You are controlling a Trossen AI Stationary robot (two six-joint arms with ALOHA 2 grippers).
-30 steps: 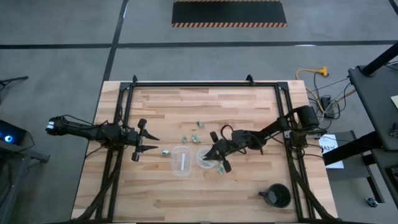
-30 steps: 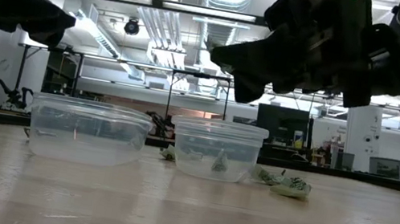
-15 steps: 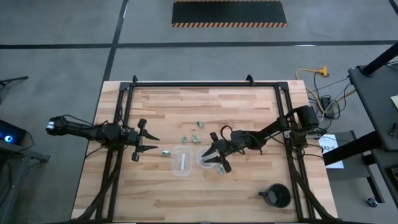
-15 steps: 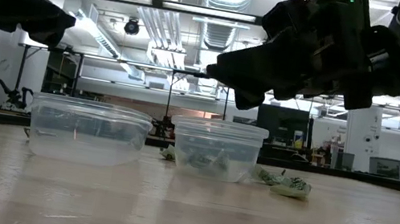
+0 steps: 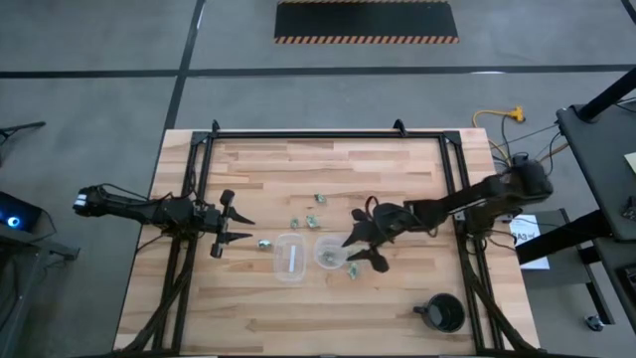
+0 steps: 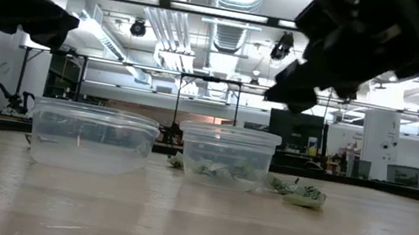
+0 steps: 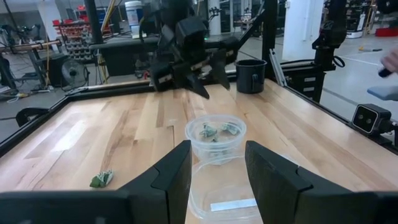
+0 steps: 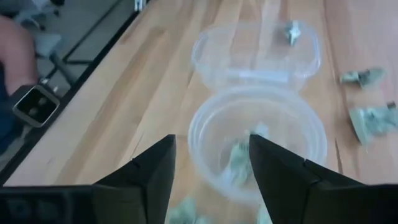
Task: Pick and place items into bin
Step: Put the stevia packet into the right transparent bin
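The bin, a clear round cup (image 5: 331,254), stands mid-table and holds a few pale green items (image 8: 239,155) on its bottom (image 6: 213,169). Loose items lie on the wood: one (image 5: 265,243) left of the tubs, two (image 5: 304,220) behind them, one (image 5: 352,272) in front of the cup. My right gripper (image 5: 360,253) hangs open just right of the cup, above the table, with nothing between its fingers (image 8: 211,180). My left gripper (image 5: 234,224) waits open at the table's left, pointing at the cup (image 7: 216,134).
A wider clear tub (image 5: 290,257) with a white strip in it touches the cup's left side. A black mug (image 5: 444,312) stands near the front right corner. Another item (image 5: 320,198) lies farther back. A black frame (image 5: 328,132) borders the table.
My right gripper has opened above the cup, and a green piece has fallen into it, so more pieces now lie on the cup's bottom. The gripper has then drawn back toward the table's right edge.
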